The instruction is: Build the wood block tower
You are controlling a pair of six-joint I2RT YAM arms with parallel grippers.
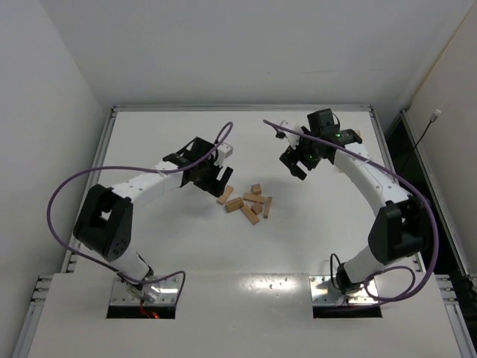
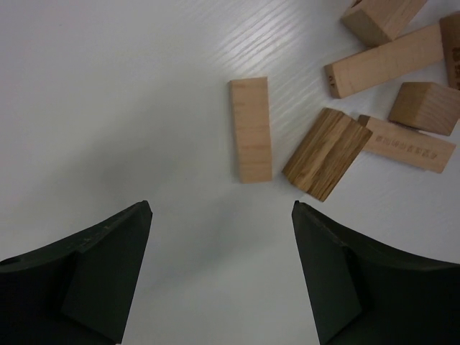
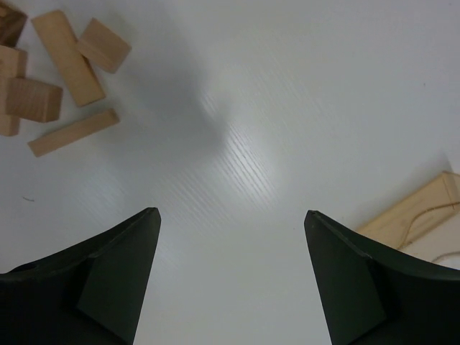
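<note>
Spread wide at the left gripper [image 2: 221, 208], dark fingers [image 2: 108, 273] clasping nothing, with only bare white table [image 2: 108, 108] between them. Just beyond the tips, lying flat: a pale block [image 2: 251, 129], and just beside its near corner a darker grained block [image 2: 327, 153]. Behind that, a stamped block [image 2: 406, 144] with one line of small print along its face, too fine to read. Likewise a faint mark at the near end of a long block [image 2: 388, 61], not legible either.

Parted just as wide at the right gripper [image 3: 231, 213], holding nothing, poised over bare table. Far off at the upper left of that wrist view, a few of the same blocks lying flat. At the right edge, a pale wooden strip [image 3: 420, 212], cut off by the frame and hard to identify.

From above: wood blocks [image 1: 246, 203] lying loose in one small jumble at mid-table. Left gripper close beside the jumble's left end. Right gripper apart from it, farther back and to the right.
</note>
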